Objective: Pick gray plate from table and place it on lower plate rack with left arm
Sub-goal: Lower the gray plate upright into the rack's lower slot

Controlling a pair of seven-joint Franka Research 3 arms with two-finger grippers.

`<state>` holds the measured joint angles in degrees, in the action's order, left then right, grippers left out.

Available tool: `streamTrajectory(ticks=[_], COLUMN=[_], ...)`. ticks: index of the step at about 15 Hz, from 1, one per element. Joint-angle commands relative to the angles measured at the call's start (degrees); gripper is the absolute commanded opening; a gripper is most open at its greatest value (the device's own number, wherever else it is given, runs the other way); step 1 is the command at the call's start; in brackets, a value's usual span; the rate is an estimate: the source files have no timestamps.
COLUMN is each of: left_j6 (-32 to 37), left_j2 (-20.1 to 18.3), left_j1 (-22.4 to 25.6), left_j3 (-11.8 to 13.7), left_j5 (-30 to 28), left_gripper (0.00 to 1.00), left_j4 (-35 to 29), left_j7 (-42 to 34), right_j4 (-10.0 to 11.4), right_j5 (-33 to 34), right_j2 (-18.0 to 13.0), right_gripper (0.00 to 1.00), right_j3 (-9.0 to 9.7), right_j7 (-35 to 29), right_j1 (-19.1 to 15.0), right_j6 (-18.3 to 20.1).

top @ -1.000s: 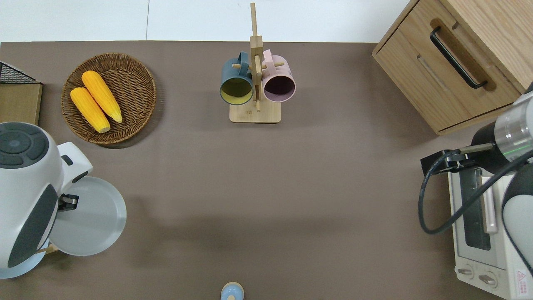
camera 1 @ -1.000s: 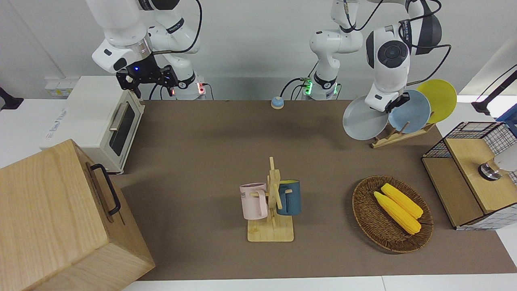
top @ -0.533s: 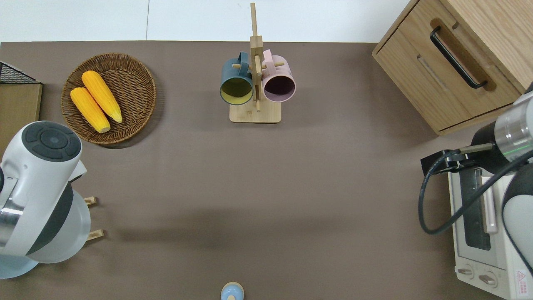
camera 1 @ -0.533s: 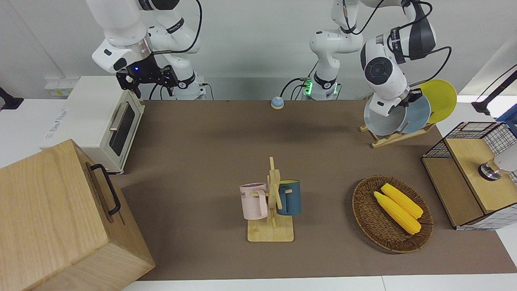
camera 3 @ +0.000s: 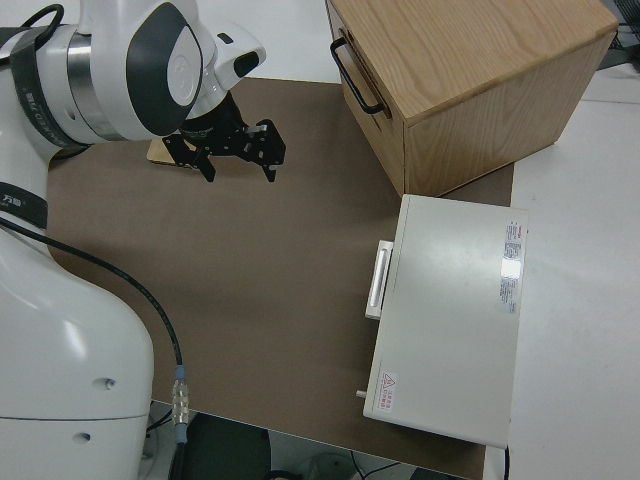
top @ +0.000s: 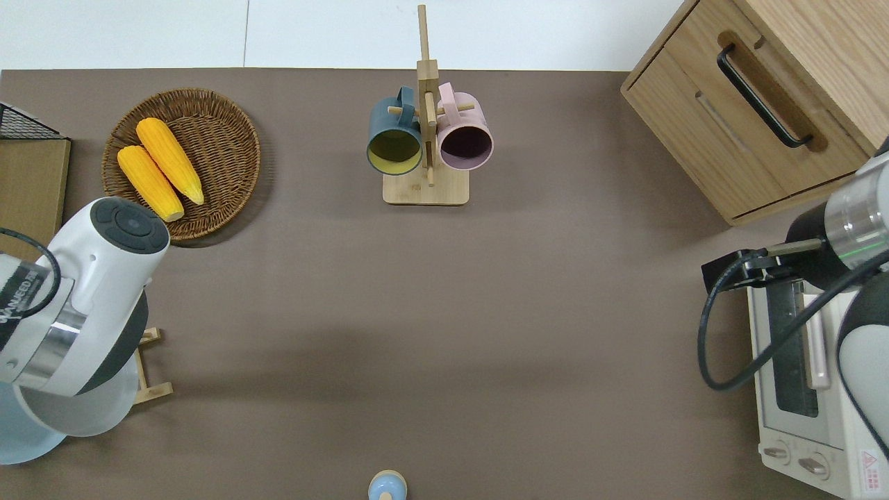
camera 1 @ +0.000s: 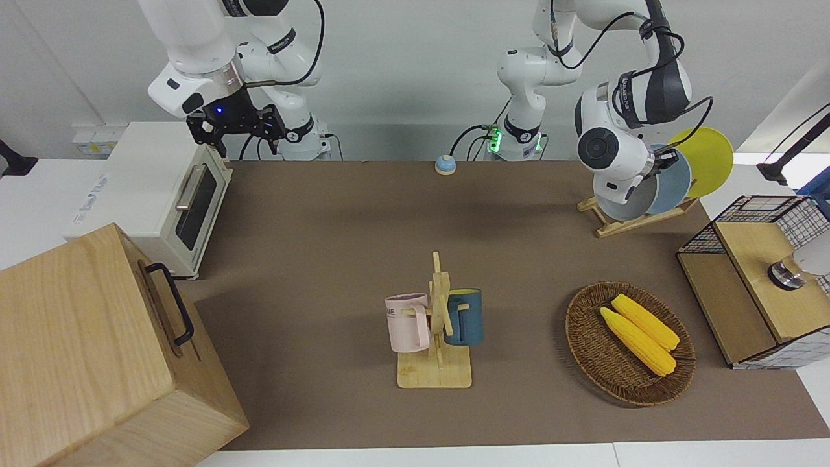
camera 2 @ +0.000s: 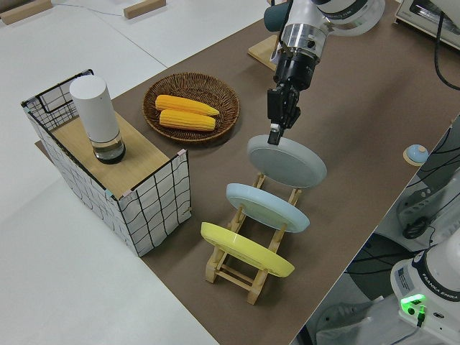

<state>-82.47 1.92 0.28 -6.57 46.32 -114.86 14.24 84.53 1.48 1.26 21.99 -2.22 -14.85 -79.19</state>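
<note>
**Left side view: gray plate going onto the rack**

The left side view is showing the left gripper pinching the rim of the gray plate, its fingers clamped on the plate's top edge. The plate is leaning in the slot of the lower plate rack that lies nearest the middle of the table, with the light-blue plate in the next slot and the yellow plate in the one nearest the table's end; whether the gray plate is resting fully on the rails is hard to tell. The rack is standing on the table toward the left arm's end. Farther from the robots, a wicker basket is holding two corn cobs, and a wire-sided crate is sitting beside the rack. The right gripper is parked with its fingers spread apart.
</note>
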Motion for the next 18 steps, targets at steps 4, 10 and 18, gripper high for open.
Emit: streamTrajectory(ticks=[4, 10, 18], left_j6=[1.78, 1.78, 1.87], left_j2=[4.05, 5.55, 4.24], left_j1=[-0.72, -0.72, -0.2], left_j3=[-0.11, -0.11, -0.02], left_j5=[1.23, 0.61, -3.77], left_gripper=[0.0, 0.72, 0.99], left_j4=[0.78, 0.43, 2.79], left_j7=[4.04, 2.73, -0.78], right_j4=[-0.41, -0.33, -0.41], right_j5=[0.37, 0.37, 0.37], right_j2=[-0.12, -0.2, -0.12], right_gripper=[0.983, 0.983, 0.983], right_j3=[1.21, 1.21, 1.21], right_j7=[-0.68, -0.68, -0.68], right_j1=[-1.32, -1.32, -1.32], right_j6=[0.62, 0.62, 0.62])
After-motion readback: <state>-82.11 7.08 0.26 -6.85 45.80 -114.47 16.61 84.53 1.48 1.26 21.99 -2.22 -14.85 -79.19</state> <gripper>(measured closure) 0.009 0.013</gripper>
